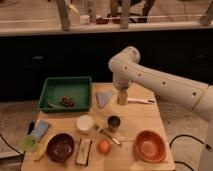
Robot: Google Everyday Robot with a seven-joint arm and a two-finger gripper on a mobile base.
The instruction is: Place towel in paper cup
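Towel (104, 96): not yet lifted; we list front to back.

Near row: dark bowl (60, 147), orange fruit (103, 146), orange bowl (150, 145).

Middle: paper cup (85, 123), upright and mouth-up, so ready to receive. Metal cup (114, 122) at its 3 o'clock.

Far row: the towel lies flat at the paper cup's 1 o'clock, just beside the green tray (66, 93). The gripper (122, 97) hangs at the towel's 3 o'clock, pointing down, fingers spread, holding nothing; we judge it poised to pinch.

Surface: wooden table (145, 117).

Room: dark counter front (60, 57) behind.

Wood tbl (145, 116), dark cabinets (50, 55) behind, speckled floor (12, 120)
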